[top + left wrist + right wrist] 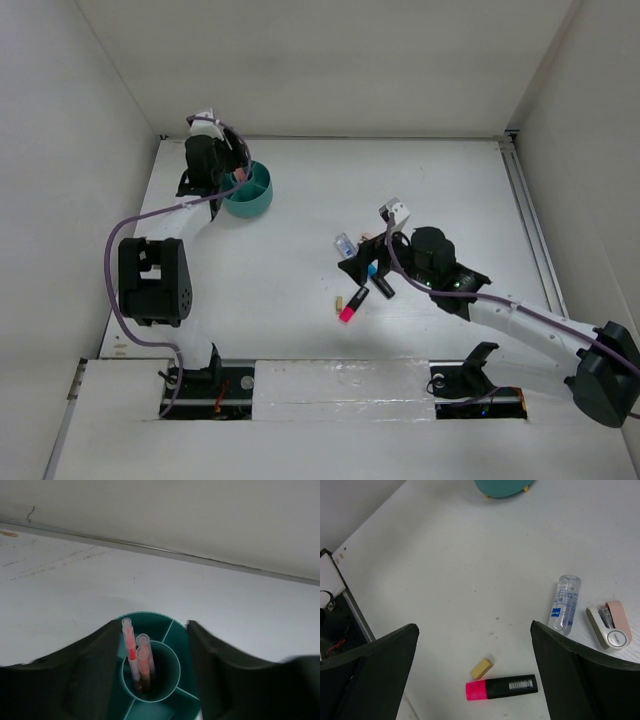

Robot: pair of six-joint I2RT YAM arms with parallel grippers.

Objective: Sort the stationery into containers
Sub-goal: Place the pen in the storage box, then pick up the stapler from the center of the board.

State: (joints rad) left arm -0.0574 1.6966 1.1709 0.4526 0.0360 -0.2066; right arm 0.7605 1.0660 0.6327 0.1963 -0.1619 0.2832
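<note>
Left gripper (152,626): half open, holding nothing, above tub
Tub (150,614): far left of table
Pens (132,652): three, upright in tub's centre ring
Right gripper (474,627): wide open, empty, mid-table
Highlighter (502,687): flat on table, eraser (482,668) just beside
Tube (565,604): lying farther back

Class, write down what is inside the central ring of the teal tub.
Three salmon-pink pens stand in the central ring of the teal tub. Their lower ends are lost in shadow; the left hand covers much of the outer compartments.
</note>
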